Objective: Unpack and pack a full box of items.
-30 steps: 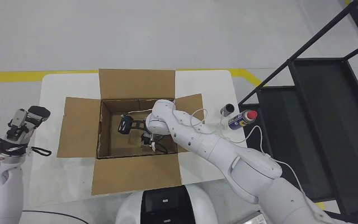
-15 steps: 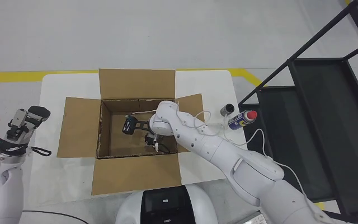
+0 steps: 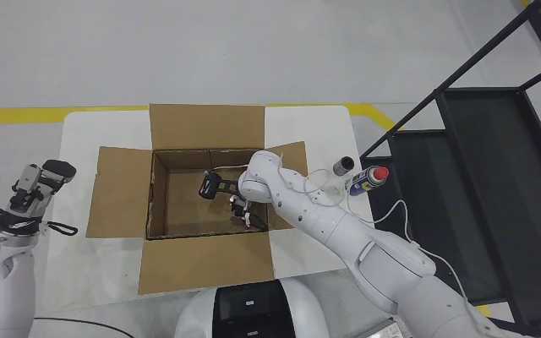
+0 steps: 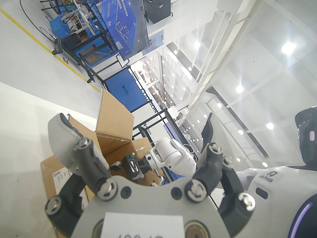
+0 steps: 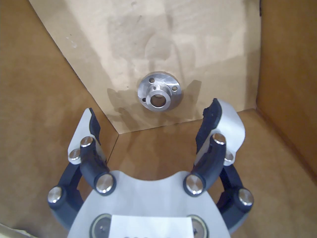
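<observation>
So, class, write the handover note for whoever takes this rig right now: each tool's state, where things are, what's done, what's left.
Right tool: open, empty, down inside the cardboard box, above the metal flange on its floor, not touching it.
Left tool: open, empty, raised beside the table, off its left edge.
Spray can and small cylinder are on the table, right of the box.
Done, apparently: those two unpacked.
Left: lift out the flange, then repack.

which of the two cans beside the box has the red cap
The blue and yellow spray can, the one farther from the box; the grey can beside it has a dark top.
</observation>
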